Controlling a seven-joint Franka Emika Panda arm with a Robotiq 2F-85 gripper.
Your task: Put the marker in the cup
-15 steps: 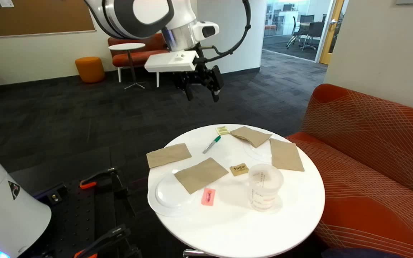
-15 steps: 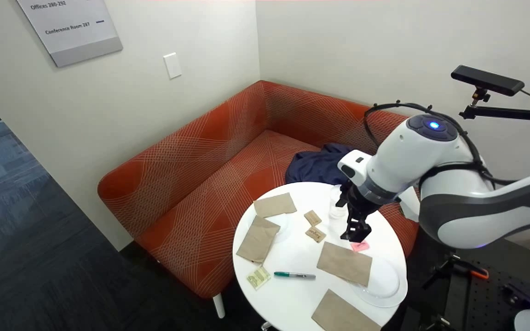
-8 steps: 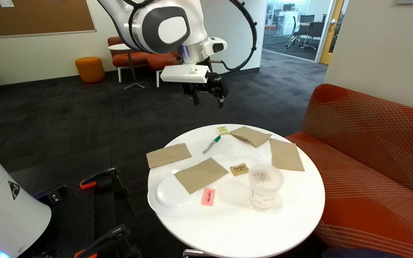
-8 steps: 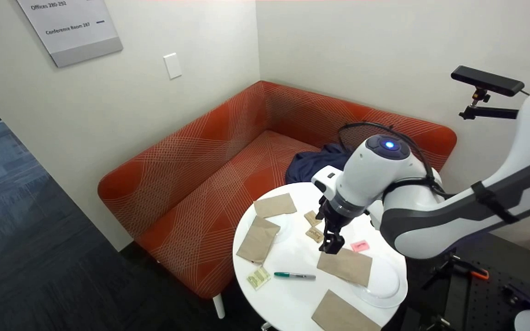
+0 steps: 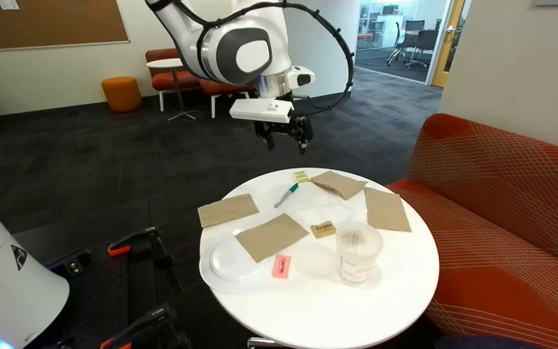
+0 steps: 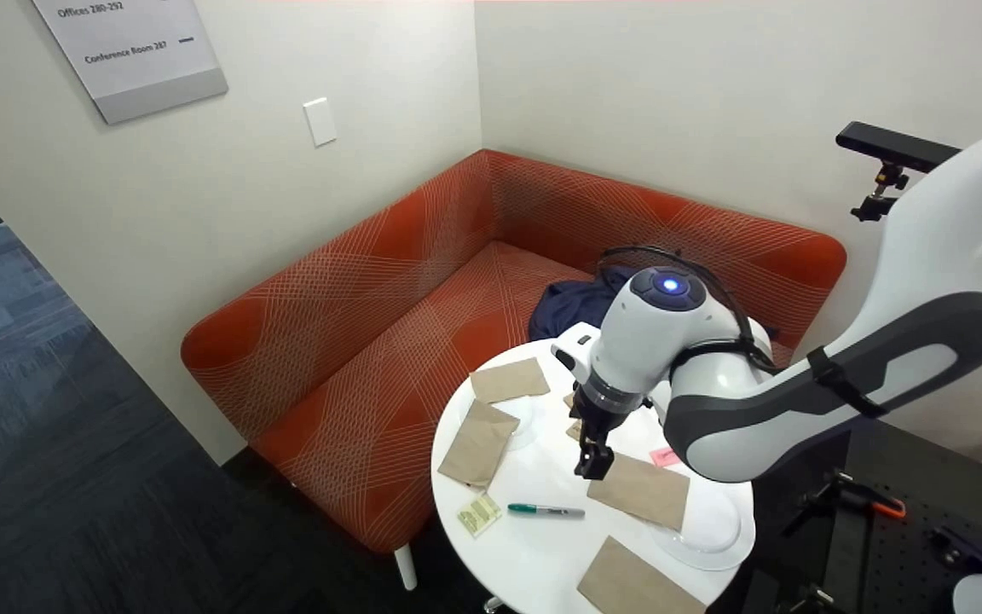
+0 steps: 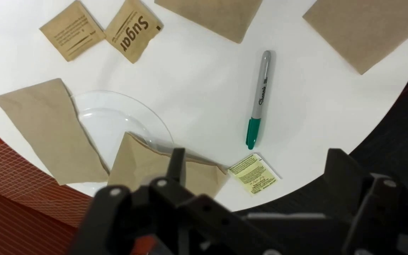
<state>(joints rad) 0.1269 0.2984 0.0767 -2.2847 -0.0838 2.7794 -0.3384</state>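
Marker (image 7: pixel 259 95), grey barrel, green cap: lying flat on the round white table (image 5: pixel 317 312), well apart from the cup (image 5: pixel 358 257). Long axis near vertical in the wrist view, slightly leaning, cap downward and aimed at the yellow packet (image 7: pixel 254 174), just short of it; in an exterior view the marker (image 6: pixel 545 511) runs roughly side to side, cap leftward. Gripper (image 5: pixel 286 148): above the tabletop, jaws standing wide apart. Cup: clear plastic, printed markings, upright. Same surface: brown paper pieces (image 5: pixel 272 237), four; clear plates (image 7: pixel 129 109), two, partly covered by paper; small brown packets (image 7: pixel 133 32), two, corner to corner, one lettered Sugar; pink packet (image 5: pixel 281 266), one. Beside the table: red sofa (image 6: pixel 355 341), pale line pattern, dark blue cloth (image 6: pixel 572 307) on its seat; white robot base (image 5: pixel 12 276) with blue light. Room: dark carpet (image 5: pixel 114 160); pale walls (image 6: pixel 627 85); wall sign (image 6: pixel 150 64), lettered for offices and a conference room; farther off, orange stool (image 5: pixel 121 94), small white side table (image 5: pixel 164 63), corkboard (image 5: pixel 46 24), dark chairs (image 5: pixel 425 39).
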